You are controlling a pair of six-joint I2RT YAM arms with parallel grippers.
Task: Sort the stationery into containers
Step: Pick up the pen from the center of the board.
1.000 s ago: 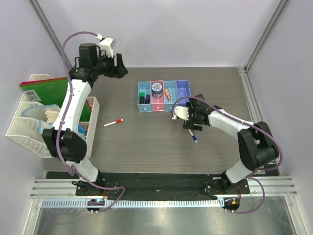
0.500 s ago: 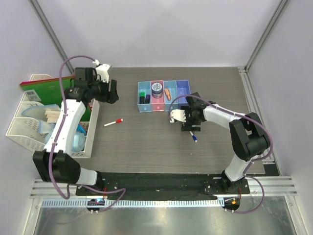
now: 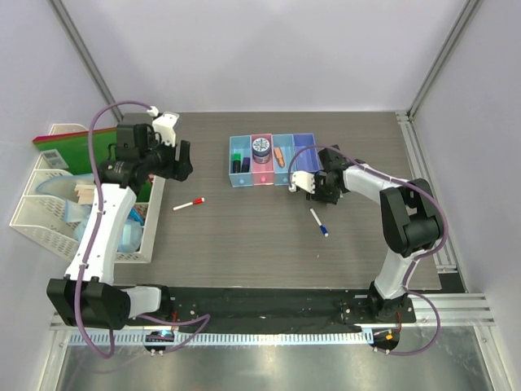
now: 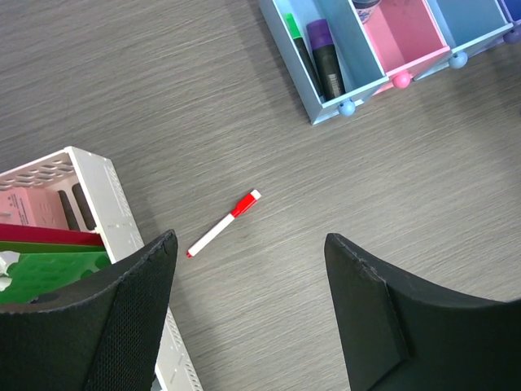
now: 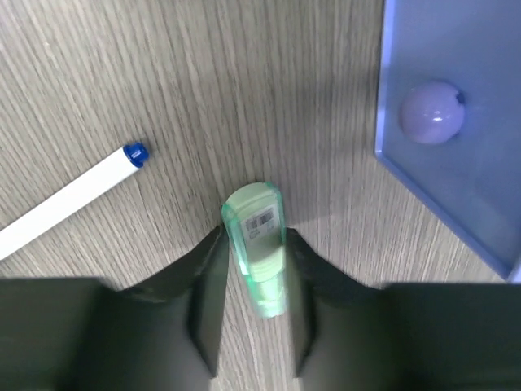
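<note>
Right gripper (image 5: 253, 240) is closing its fingers around the green-white bottle (image 5: 256, 265) just beside the purple-blue bin (image 5: 456, 122), while left gripper (image 4: 248, 243) is hanging wide open, empty, over the red-capped marker (image 4: 222, 223).

Robot lab test cell: two robot arms (image 3: 104, 213) bolted to a metal rail (image 3: 269, 313) at a wood-grain bench (image 3: 244, 240), with plain white panels (image 3: 269, 49) and aluminium posts (image 3: 80, 50) around it.

Your top view looked steeply down from above and behind the table's (image 3: 244, 236) near edge, with the row of bins (image 3: 286, 175) just beyond its middle. Your left wrist view hung well to that row's near-left, looking down and catching its left end. Your right wrist view sat very close at its near-right corner, and the top view covered both patches.
</note>
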